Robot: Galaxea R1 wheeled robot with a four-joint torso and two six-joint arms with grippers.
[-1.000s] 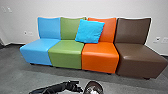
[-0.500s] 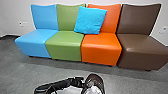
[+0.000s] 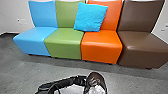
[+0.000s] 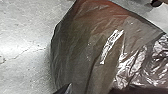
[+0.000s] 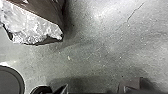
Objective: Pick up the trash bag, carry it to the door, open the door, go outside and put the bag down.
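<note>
The speckled grey floor [image 3: 23,72], crossed by a thin crack [image 5: 135,12], carries four armless, smooth-covered seats in a row: light blue [image 3: 33,38], green [image 3: 63,43], orange [image 3: 101,47], dark brown [image 3: 142,48]. A square turquoise cushion [image 3: 90,17] leans where the green and orange ones meet.

Crumpled, shiny trash bag [image 5: 32,25], grey floor [image 5: 100,57], thin crack [image 5: 133,13], pale speck [image 5: 69,58]
</note>
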